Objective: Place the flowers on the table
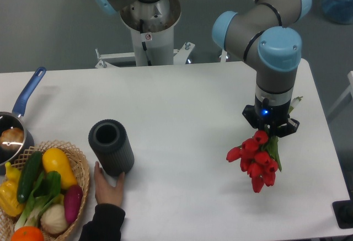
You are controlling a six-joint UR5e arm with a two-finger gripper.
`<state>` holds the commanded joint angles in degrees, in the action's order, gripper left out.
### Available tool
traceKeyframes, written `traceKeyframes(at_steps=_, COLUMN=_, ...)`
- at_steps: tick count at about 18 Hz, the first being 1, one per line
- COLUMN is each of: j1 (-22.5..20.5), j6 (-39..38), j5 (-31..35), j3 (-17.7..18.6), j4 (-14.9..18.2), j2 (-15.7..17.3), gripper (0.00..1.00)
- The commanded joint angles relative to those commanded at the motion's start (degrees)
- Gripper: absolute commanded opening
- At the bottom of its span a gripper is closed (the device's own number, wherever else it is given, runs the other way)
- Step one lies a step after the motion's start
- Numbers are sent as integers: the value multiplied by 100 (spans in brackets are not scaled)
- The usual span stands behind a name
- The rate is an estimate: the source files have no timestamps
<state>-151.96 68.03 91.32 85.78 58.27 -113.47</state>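
Note:
A bunch of red tulips (255, 161) with green stems hangs head-down at the right of the white table (182, 103). My gripper (271, 128) is shut on the stems just above the blooms, and a bit of green leaf sticks out behind it near the table's right edge. The blooms look close to the table surface; I cannot tell whether they touch it. The fingertips are mostly hidden by the gripper body and the flowers.
A dark ribbed cylinder vase (111, 146) lies at the left front, with a person's hand (108, 187) against it. A wicker basket of vegetables (38, 194) stands at the front left corner. A blue-handled pan (14, 130) sits at the left edge.

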Motion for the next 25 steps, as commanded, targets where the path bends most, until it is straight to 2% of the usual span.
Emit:
traceKeyframes(at_steps=7, j1=26, j6=-61, j5=88, j3=44, j4=26, j2=-27, gripper=30)
traceKeyframes(at_steps=10, j1=158, j6=-88, j5=263, j3=219, j4=9, j2=-27, gripper=31)
traceKeyframes(at_steps=13, j1=421, j6=-132, j5=475, j3=404, j4=0, j2=-97, gripper=35)
traceKeyframes(at_steps=15, j1=570, j6=-307, j5=457, j3=413, j4=0, j2=-141, gripper=35)
traceKeyframes(at_steps=18, j1=826, j6=-474, j5=492, j3=431, j4=0, j2=-298, gripper=41)
traceKeyframes(at_steps=20, j1=844, j6=-510, j5=492, j3=431, j4=0, j2=-325, gripper=56)
traceKeyframes(at_steps=22, j1=835, j6=-510, j5=501, j3=431, j4=-26, j2=-308, gripper=100)
traceKeyframes(at_steps=25, j1=800, j6=-501, j5=545, j3=440, j4=-53, j2=-282, gripper=100)
